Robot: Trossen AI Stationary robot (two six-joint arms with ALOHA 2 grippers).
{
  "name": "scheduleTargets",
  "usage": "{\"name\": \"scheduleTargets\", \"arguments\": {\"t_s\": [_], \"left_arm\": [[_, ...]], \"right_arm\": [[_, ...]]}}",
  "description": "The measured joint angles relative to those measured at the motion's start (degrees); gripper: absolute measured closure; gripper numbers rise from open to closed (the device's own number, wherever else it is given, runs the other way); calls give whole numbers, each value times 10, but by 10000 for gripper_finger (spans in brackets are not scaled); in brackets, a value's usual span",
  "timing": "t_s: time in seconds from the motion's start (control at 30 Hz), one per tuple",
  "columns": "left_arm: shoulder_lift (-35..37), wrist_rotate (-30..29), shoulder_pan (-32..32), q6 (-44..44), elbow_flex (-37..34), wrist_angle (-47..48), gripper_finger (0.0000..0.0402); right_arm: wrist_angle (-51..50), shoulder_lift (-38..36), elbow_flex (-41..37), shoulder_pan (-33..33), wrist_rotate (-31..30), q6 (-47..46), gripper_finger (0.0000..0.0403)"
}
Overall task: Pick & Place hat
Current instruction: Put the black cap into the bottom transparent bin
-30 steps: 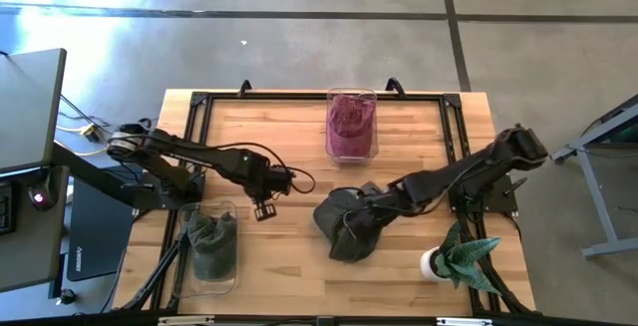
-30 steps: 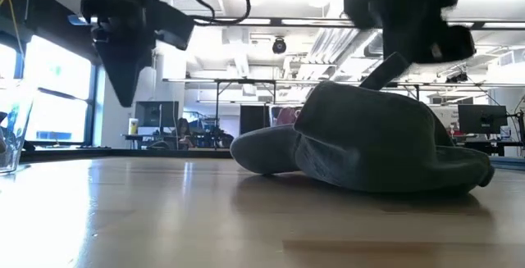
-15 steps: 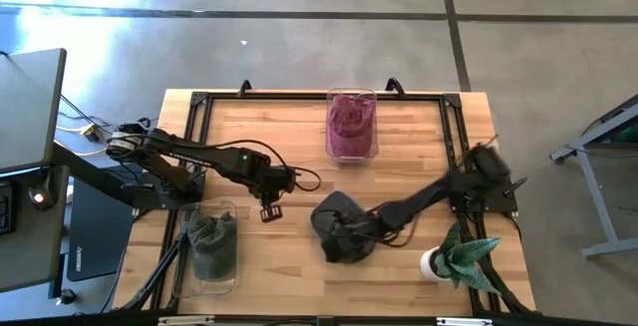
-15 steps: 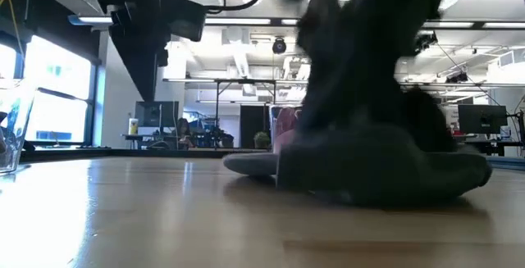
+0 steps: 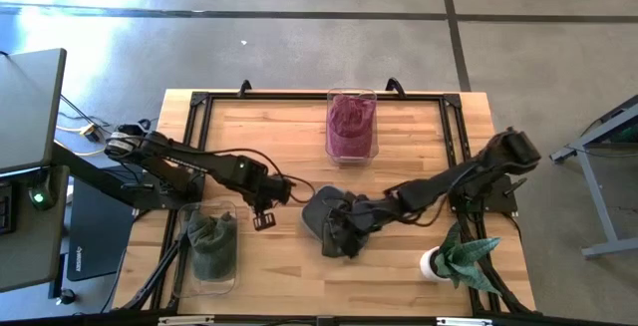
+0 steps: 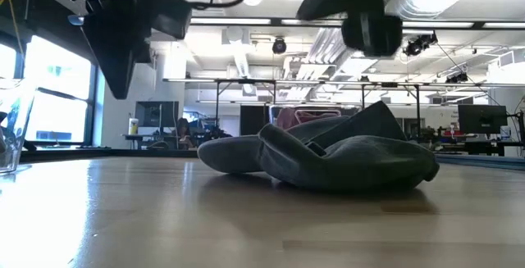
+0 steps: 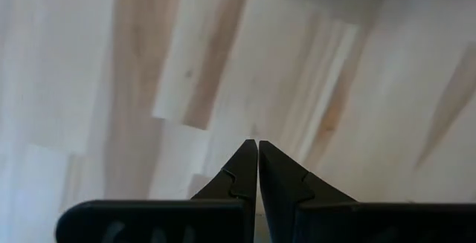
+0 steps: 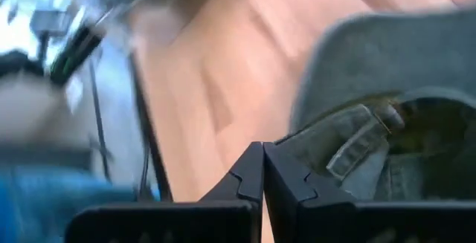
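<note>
A dark grey-green hat (image 5: 337,224) lies crumpled on the wooden table near its middle. Its brim points toward the table's left, and its inside and back strap (image 8: 358,140) face up. My right gripper (image 5: 367,213) hangs shut above the hat's right part, slanting down toward the left. The low view shows a gap between this gripper and the hat (image 6: 328,157). My left gripper (image 5: 264,218) is shut and points down over bare wood to the left of the hat, with nothing between its fingers (image 7: 258,148).
A clear bin with a maroon hat (image 5: 351,127) stands at the far middle. Another clear bin with a green hat (image 5: 212,244) stands at the near left. A potted plant (image 5: 461,256) sits at the near right. A black frame (image 5: 199,102) edges the table.
My right gripper dipped into the hat, swept it toward the table's left, then tipped up and rose clear. The hat has slid left, flattened and crumpled, and its inside and strap now show.
</note>
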State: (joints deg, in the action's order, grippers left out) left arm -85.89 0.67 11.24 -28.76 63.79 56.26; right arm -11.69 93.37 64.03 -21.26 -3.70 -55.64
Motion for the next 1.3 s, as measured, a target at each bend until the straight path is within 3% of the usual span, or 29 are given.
{"name": "scheduleTargets", "arguments": {"t_s": [0.17,0.37,0.5,0.63,0.77,0.97,1.1,1.23,1.3], "left_arm": [[0,2,21,-37,0,-35,390],[0,36,24,-107,0,-68,390],[-6,53,23,-160,0,-91,390],[-26,59,23,-215,0,-110,390],[-51,76,23,-241,-1,-127,390],[-61,83,23,-246,-1,-182,390],[-61,53,15,-247,0,-225,390],[-66,48,-4,-235,0,-265,390],[-78,58,-13,-212,0,-303,390]], "right_arm": [[-66,-42,0,-25,64,177,370],[-151,-26,0,-32,134,434,263],[-174,-1,0,-47,71,667,189],[-196,34,-11,-56,-14,771,158],[-169,47,-65,-60,-51,778,170],[-93,46,-141,-62,-124,775,219],[-66,46,-149,-62,-109,765,282],[-69,41,-118,-56,-55,716,378],[-79,38,-98,-47,-16,672,391]]}}
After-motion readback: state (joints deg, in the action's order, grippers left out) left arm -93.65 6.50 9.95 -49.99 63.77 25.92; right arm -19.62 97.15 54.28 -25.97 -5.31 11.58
